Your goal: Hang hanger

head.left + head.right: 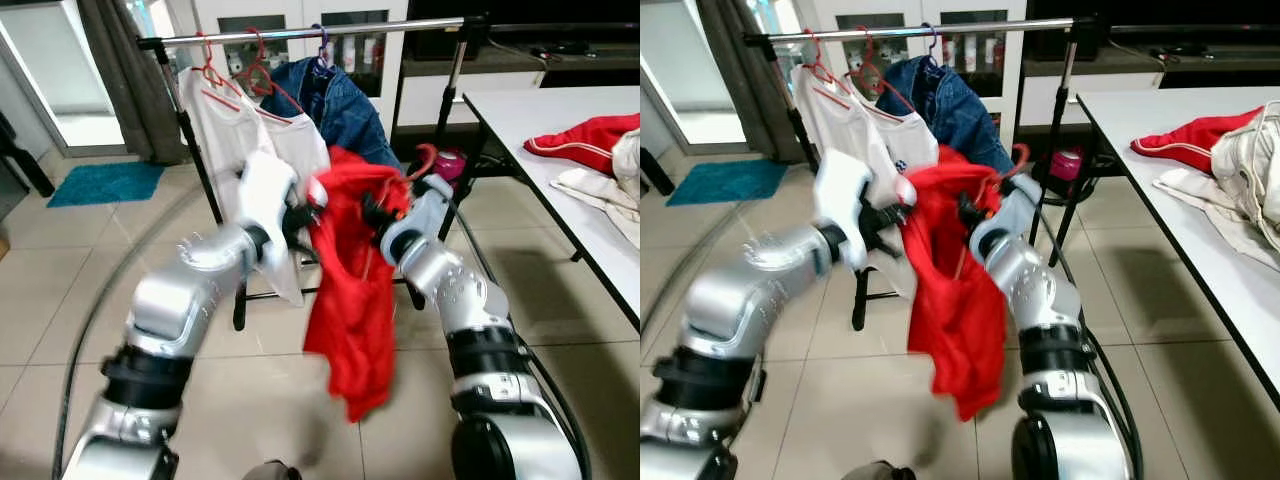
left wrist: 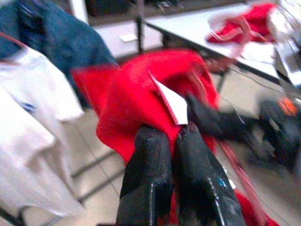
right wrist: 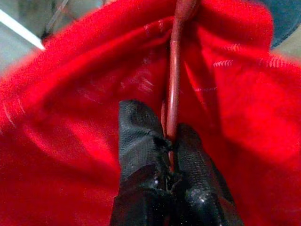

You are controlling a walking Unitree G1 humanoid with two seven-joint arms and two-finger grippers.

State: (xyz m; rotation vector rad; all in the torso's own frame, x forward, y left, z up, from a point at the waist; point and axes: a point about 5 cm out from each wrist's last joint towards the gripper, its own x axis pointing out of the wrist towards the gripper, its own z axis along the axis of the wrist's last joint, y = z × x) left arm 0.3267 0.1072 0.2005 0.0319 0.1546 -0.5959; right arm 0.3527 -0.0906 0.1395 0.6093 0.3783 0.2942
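Room: pale tiled floor [image 1: 40,300]; a blue mat [image 1: 105,183] lies well off beyond the left pincer; a white table [image 1: 560,130] stands out past the right pincer, with a red garment [image 1: 585,140] and pale clothes [image 1: 610,190] on it.
Rail: a clothes rail [image 1: 320,31] runs crosswise above and beyond both pincers, carrying white shirts [image 1: 240,135] and a denim jacket [image 1: 340,105] on hangers.
Left pincer [image 2: 175,136]: closed tight on the edge of the red shirt [image 1: 355,290], next to its white label [image 2: 171,101].
Right pincer [image 3: 170,141]: closed narrow on the thin red hanger [image 3: 175,75], cloth pressing in on both sides.
Hanger: between the two pincers, inside the shirt's neck, below the rail; its hook [image 1: 425,155] rises just above the right pincer.
Shirt axis: long side hangs straight down toward the floor.
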